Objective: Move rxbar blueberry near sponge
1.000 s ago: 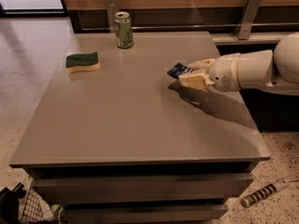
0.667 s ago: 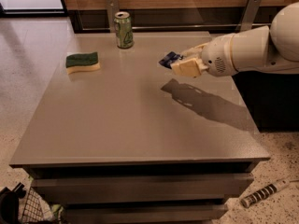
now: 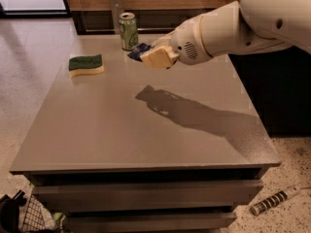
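Since the earlier frames the arm has carried the gripper (image 3: pixel 149 56) leftward and higher, from over the right side of the table to a spot above its far middle, and the rxbar blueberry (image 3: pixel 138 51) has travelled with it. Its jaws are clenched on the bar, narrowed down to the thin wrapper, with the pale tan fingers (image 3: pixel 158 57) pressing on the bar's near end while the dark blue far end sticks out to the left. The bar hangs in the air, clear of the grey table (image 3: pixel 97 130); the arm's shadow (image 3: pixel 165 103) falls on the tabletop well below and nearer the camera. Just beyond the bar's free end stands the green soda can (image 3: pixel 129 30), upright near the far edge; whether bar and can touch cannot be told. The sponge (image 3: pixel 86 64) lies flat, green side up, near the table's far left corner, apart from the bar. On the speckled floor at lower right lies a striped cylindrical object (image 3: pixel 274 200).
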Available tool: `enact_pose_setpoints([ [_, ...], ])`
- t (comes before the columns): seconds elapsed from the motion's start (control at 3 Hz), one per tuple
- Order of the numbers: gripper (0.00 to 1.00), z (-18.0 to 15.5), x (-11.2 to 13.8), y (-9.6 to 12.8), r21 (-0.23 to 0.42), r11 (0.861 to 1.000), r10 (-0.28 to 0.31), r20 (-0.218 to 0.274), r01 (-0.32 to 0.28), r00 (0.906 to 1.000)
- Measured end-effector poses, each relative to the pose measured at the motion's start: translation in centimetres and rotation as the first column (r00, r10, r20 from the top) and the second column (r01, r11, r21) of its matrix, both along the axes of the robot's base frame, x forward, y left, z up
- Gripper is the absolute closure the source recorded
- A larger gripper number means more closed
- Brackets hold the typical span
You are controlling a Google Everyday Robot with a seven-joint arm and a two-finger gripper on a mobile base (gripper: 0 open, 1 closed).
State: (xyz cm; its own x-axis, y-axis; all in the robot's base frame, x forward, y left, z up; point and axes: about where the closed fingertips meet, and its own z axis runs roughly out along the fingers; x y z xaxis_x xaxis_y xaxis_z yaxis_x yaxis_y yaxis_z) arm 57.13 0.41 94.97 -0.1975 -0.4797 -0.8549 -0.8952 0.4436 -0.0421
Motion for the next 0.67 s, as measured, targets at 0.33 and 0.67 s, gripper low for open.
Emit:
enact_pose_setpoints([
  [0.33, 1.0, -0.7, -0.2, 4.6, 0.036, 0.995, 0.099, -0.022, -0.098, 0.9948],
  [0.67, 1.0, -2.6, -0.8, 10.6, 0.078, 0.965, 0.256, -0.058, -0.252, 0.9648],
])
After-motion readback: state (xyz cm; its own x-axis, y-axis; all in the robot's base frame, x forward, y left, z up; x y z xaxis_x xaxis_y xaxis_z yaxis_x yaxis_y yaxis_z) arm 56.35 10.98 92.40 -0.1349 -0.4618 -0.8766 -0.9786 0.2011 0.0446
